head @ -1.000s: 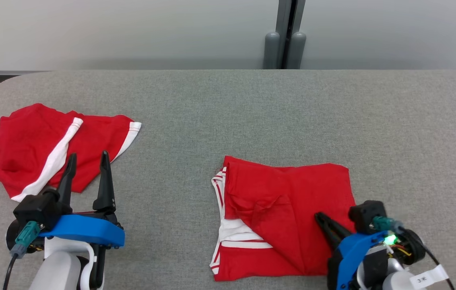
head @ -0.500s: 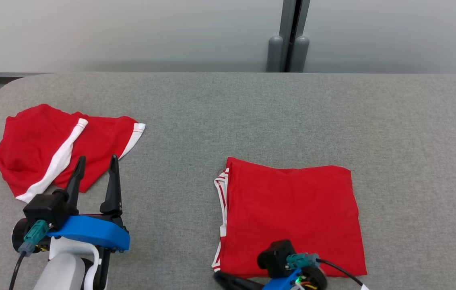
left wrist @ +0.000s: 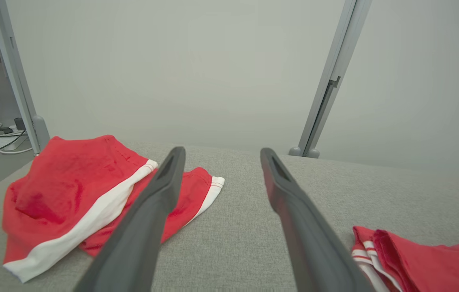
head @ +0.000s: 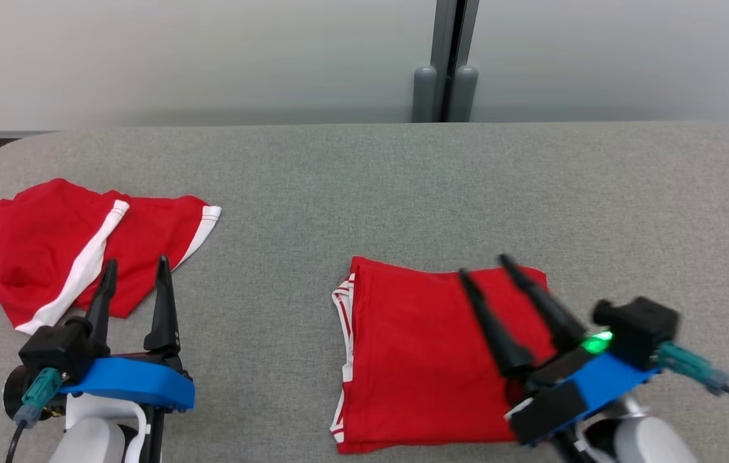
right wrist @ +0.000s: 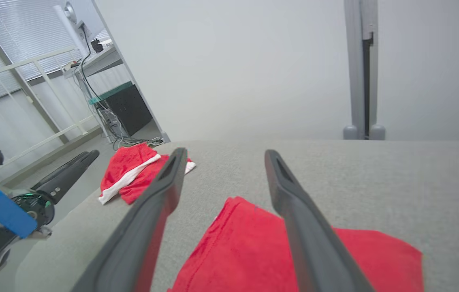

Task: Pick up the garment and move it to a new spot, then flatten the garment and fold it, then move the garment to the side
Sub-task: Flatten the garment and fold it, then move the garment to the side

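Right gripper (head: 484, 266): fingers spread wide, nothing between them, poised over the right half of the folded garment (head: 428, 360); contact with the cloth cannot be told.

Surface: grey fabric-covered table (head: 364, 186), rounded corner at far left. Pale wall (head: 210, 58) behind it, with a grey upright post (head: 446, 64) on two rounded feet.

The folded garment is red, a neat rectangle near the front edge, right of centre, with white trim at its left side. A second garment (head: 49, 251), red with white stripes, lies loose at far left.

Left gripper (head: 136, 262): fingers wide apart, empty, its tips at the near edge of the second garment.
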You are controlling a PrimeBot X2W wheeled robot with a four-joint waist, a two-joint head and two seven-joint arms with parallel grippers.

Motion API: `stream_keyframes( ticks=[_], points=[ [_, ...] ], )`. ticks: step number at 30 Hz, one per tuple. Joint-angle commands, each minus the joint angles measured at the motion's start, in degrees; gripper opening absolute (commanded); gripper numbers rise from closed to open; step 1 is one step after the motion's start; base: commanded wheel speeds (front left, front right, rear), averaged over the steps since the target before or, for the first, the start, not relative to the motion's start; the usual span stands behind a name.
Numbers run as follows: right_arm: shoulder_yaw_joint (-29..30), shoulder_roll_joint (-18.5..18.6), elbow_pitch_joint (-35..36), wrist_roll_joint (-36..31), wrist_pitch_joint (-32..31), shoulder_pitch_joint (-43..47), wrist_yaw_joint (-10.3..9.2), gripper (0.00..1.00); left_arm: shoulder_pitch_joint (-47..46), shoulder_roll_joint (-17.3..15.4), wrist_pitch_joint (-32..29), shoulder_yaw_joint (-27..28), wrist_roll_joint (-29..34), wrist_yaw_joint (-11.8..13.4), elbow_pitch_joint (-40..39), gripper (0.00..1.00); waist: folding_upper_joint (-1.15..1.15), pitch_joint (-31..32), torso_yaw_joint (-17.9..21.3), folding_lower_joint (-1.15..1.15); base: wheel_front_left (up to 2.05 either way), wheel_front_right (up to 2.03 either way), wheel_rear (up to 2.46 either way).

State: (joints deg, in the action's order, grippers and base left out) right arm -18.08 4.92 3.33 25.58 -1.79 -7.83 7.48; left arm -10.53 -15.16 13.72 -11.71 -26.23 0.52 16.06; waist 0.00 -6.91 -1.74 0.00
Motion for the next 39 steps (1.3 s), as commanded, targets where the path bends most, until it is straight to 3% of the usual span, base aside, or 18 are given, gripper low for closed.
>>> stream_keyframes(
  ticks=[1,9,14,26,39],
  points=[
    [2.80,-0.12,0.06,-2.18,1.27,1.25,0.03,1.00,0.56,-0.01,0.36,0.18,0.17,0.30,-0.07,1.00,0.00,0.61,0.29,0.00,0.00,0.00,0.00],
    [16.58,1.40,-1.38,-9.08,4.52,6.69,0.03,1.00,3.28,0.68,0.86,-0.32,0.27,0.47,1.23,1.00,0.00,3.80,0.48,0.00,0.00,0.00,0.00],
    [21.70,2.09,-2.95,-10.66,5.66,8.77,0.02,1.00,5.84,0.29,1.05,0.48,-0.19,0.90,1.43,1.00,0.00,5.32,1.60,0.00,0.00,0.00,0.00],
    [21.40,3.86,-9.11,-10.08,3.41,9.65,0.03,1.00,10.88,-0.06,0.85,0.90,-1.30,2.44,2.15,1.00,0.00,8.19,3.58,0.00,0.00,0.00,0.00],
    [20.59,3.32,-9.39,-10.31,3.26,9.18,0.03,1.00,10.81,-0.08,0.68,0.55,-1.86,2.63,1.96,1.00,0.00,8.25,3.77,0.00,0.00,0.00,0.00]
  ],
)
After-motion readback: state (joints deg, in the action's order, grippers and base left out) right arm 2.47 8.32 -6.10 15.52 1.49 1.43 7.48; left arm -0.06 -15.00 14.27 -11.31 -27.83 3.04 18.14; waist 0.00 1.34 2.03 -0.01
